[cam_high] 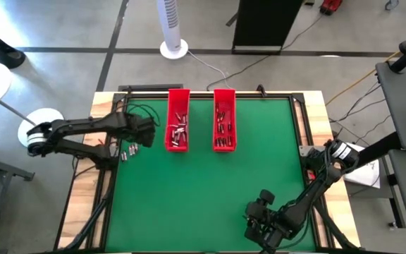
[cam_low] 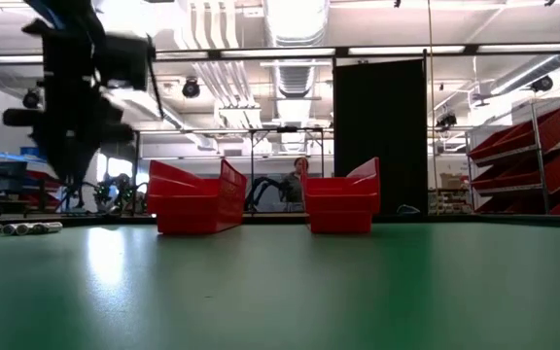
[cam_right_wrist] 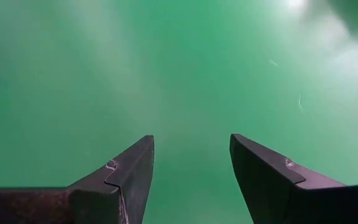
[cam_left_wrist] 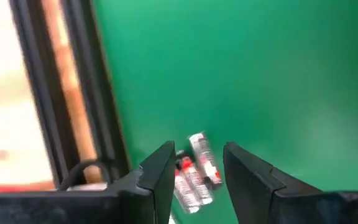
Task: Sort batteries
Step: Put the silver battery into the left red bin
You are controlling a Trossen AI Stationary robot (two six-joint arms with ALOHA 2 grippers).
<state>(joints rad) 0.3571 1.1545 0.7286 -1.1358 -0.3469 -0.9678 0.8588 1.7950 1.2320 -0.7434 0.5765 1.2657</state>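
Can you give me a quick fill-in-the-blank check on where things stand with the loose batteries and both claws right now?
1. The left claw hangs open above the loose batteries near the table's ____ edge.
2. Each of the ____ red trays already holds batteries.
3. The right claw is open over bare ____ mat.

Missing words: left; two; green

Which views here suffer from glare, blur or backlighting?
Low view: bright ceiling lights backlight the left arm into a silhouette, with glare on the green mat. Left wrist view: the batteries are soft and blurred. Right wrist view: hazy mat, bright spot at one corner.
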